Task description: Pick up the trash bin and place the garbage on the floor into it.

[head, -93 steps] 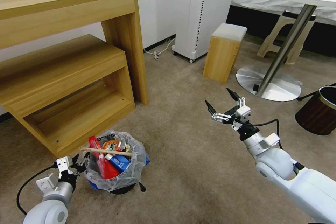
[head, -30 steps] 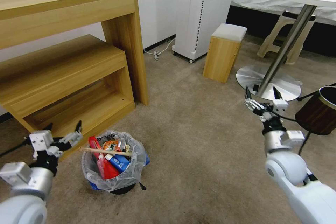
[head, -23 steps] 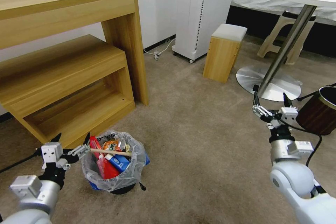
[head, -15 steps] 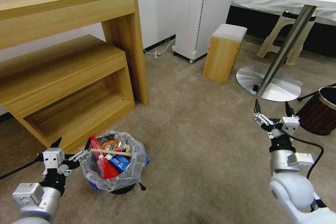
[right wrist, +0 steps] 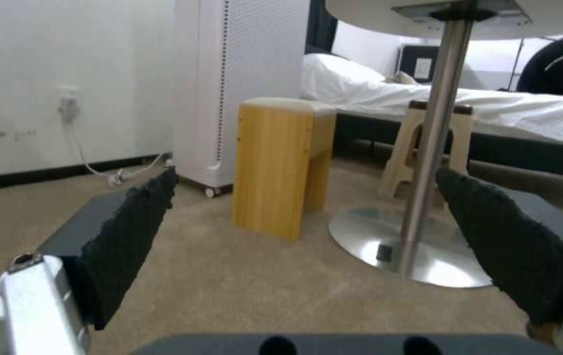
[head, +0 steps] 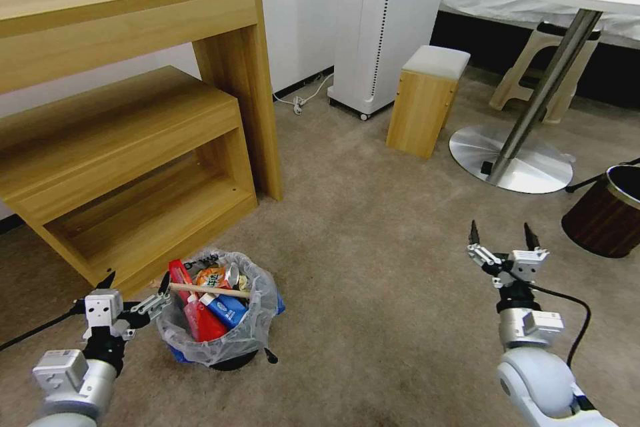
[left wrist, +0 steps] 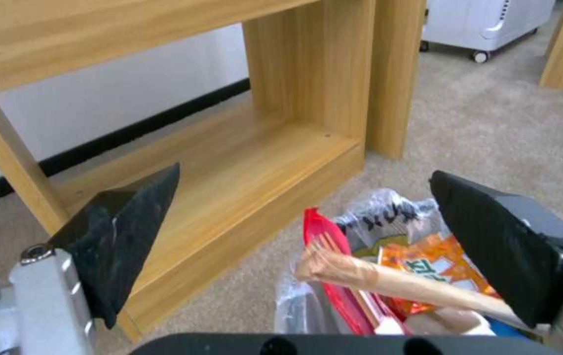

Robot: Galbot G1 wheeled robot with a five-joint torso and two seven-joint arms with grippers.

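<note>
**Both grippers open, bin full on carpet**

L gripper (head: 135,288) sits low at the bin's (head: 220,347) left side, jaws spread wide, holding nothing. One fingertip is right at the bag (head: 260,320) rim near the stick's (head: 207,289) end; can't tell if it touches. In the left wrist view the gripper (left wrist: 308,231) frames the bin's contents: stick (left wrist: 393,281) lying across the top, red packet (left wrist: 327,236) upright, orange wrapper (left wrist: 439,261) behind it, bag (left wrist: 387,212) print showing.

R gripper (head: 501,240) is up off the floor (head: 373,227), well apart from the bin, on the carpet's right side near the brown bin (head: 603,217). Jaws wide apart, empty. Right wrist view looks between the fingers (right wrist: 136,222) at a wood stool (right wrist: 281,162), table pole (right wrist: 429,148) w/ round metal base (right wrist: 419,246), and a white tower unit (right wrist: 242,74).

Bin stands upright on the beige floor, just in front of the low shelf's (head: 133,173) front corner. Inside, besides the stick: red packet (head: 180,277), blue-white carton (head: 230,308), orange wrapper (head: 213,275). Trash fills it to the rim. Carpet around the bin looks bare.
</note>
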